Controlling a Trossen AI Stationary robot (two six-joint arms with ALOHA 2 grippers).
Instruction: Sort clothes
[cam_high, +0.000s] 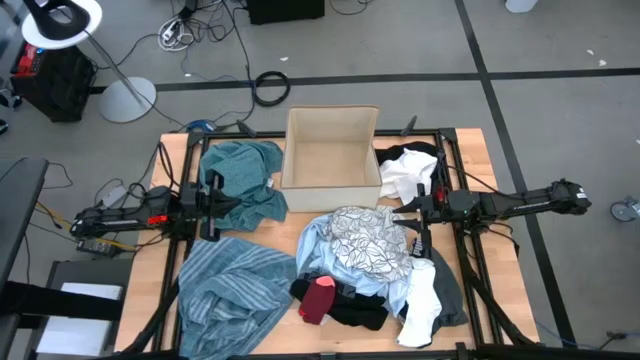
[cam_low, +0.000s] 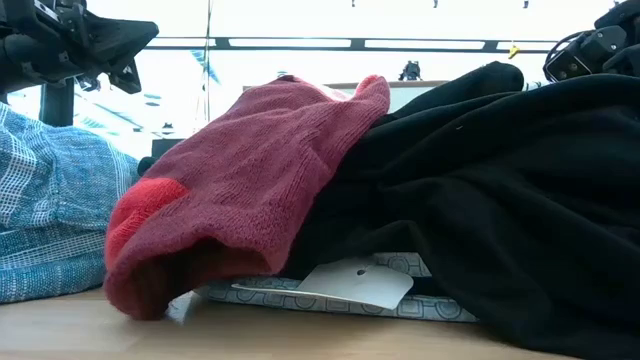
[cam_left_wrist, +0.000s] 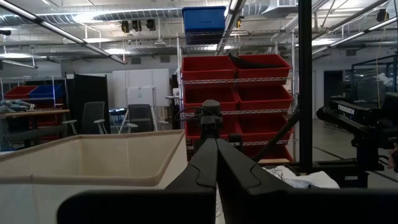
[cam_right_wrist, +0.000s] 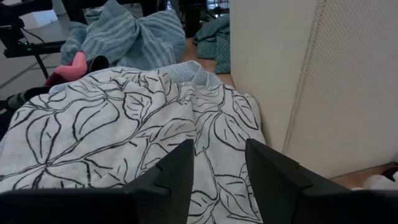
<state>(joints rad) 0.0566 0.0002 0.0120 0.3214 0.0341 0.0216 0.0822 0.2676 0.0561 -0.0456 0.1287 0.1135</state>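
Note:
The clothes lie in heaps on the wooden table. A teal piece (cam_high: 240, 175) lies at the far left and a blue-grey striped one (cam_high: 230, 290) at the near left. A black-and-white leaf-patterned piece (cam_high: 365, 240) lies on a light blue one (cam_high: 315, 245). In front of them lie a red piece (cam_high: 318, 298), a black one (cam_high: 355, 305), a white one (cam_high: 420, 310) and a grey one (cam_high: 452, 290). My right gripper (cam_high: 408, 212) is open, its fingers just over the patterned piece's right edge (cam_right_wrist: 217, 149). My left gripper (cam_high: 222, 197) is shut and empty above the teal piece, pointing at the box (cam_left_wrist: 211, 143).
A beige open box (cam_high: 330, 150) stands at the table's far middle, between the two grippers. A white and black heap (cam_high: 410, 170) lies to the right of it. A black frame (cam_high: 455, 150) runs around the table. In the low view the red piece (cam_low: 240, 180) leans on the black one (cam_low: 500, 200).

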